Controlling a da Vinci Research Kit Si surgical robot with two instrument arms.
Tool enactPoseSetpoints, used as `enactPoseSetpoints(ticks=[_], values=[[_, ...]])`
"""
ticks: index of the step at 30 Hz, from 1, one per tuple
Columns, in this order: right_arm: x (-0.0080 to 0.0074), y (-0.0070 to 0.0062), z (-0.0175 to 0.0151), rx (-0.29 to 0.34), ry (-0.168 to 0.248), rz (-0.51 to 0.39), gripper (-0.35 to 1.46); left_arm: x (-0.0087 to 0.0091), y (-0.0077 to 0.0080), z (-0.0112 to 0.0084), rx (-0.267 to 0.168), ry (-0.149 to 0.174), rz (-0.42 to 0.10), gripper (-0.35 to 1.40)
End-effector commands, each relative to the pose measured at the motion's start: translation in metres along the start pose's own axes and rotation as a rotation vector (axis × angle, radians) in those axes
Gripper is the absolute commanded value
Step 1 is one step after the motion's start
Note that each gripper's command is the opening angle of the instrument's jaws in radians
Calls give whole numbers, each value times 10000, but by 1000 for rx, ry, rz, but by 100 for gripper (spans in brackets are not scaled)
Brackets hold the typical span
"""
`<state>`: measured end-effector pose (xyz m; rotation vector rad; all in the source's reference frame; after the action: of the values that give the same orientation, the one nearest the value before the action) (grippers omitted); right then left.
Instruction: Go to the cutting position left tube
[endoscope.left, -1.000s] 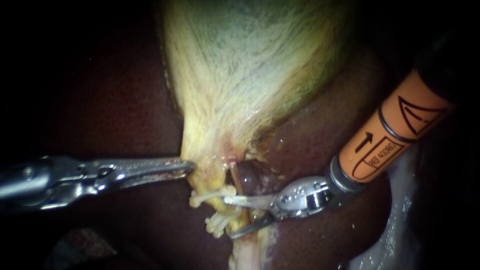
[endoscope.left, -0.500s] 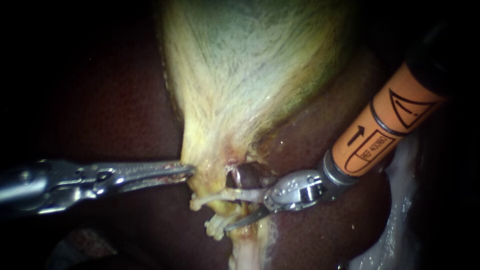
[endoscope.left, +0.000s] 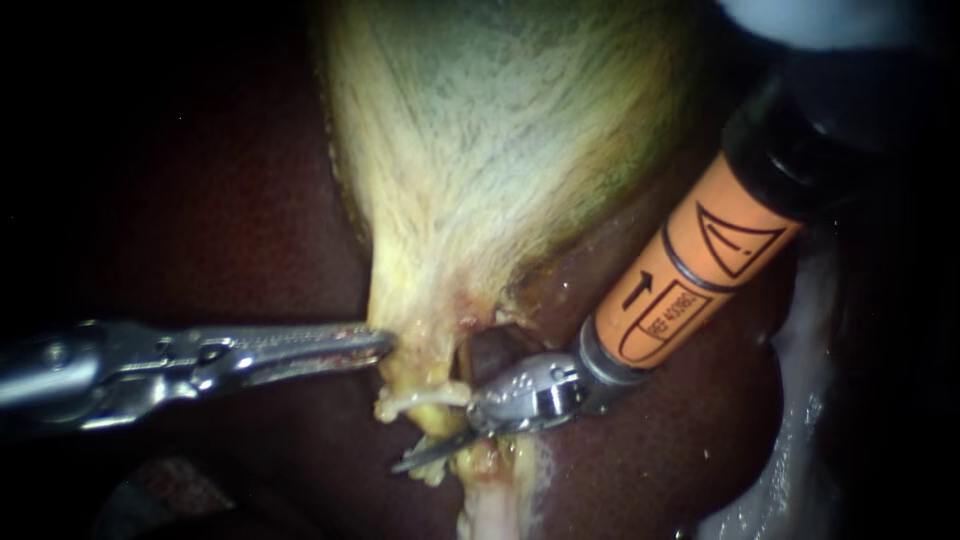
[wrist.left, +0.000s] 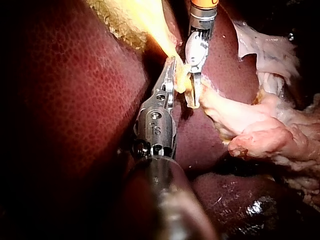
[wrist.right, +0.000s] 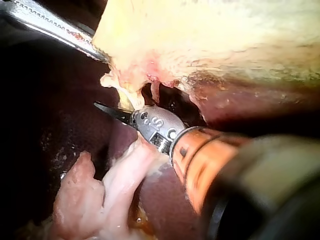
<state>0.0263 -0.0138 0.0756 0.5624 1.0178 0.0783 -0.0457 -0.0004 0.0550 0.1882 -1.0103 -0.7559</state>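
- Left instrument (endoscope.left: 378, 343): jaws clamped on gallbladder (endoscope.left: 500, 150) neck.
- Right instrument (endoscope.left: 425, 432): jaws apart, straddling pale tube (endoscope.left: 420, 397); position apparently reached, cut outstanding.

We found the light pooled on the gallbladder (endoscope.left: 500, 150) at twelve o'clock; the liver (endoscope.left: 200, 200) toward nine o'clock lay in shadow, and glare flashed off our left instrument (endoscope.left: 383, 344).

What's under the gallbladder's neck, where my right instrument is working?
A pale tube runs straight down below the gallbladder, over dark liver. The right instrument has its tip at the tube; yellowish tissue covers where they meet, so contact cannot be confirmed.
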Motion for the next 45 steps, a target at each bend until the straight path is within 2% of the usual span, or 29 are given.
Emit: enactPoseSetpoints(ticks=[1,13,20,25,30,34,45], values=[[1,0,2,0,8,3,138,0,0,0,-1,0,0,-35],[-1,0,-1,9,12,8,136,1,1,1,0,0,0,-35],[-14,-8,-30,18,13,20,136,5,12,4,3,0,0,-35],[-17,-12,-41,25,13,18,136,6,22,7,2,1,-2,-35],[-14,-16,-40,27,13,23,138,6,30,9,-4,1,-4,-35],[-11,-18,-38,36,14,-25,138,6,32,10,-4,1,-4,-35],[1,-6,-9,56,15,-84,131,4,27,12,-7,1,-5,-35]])
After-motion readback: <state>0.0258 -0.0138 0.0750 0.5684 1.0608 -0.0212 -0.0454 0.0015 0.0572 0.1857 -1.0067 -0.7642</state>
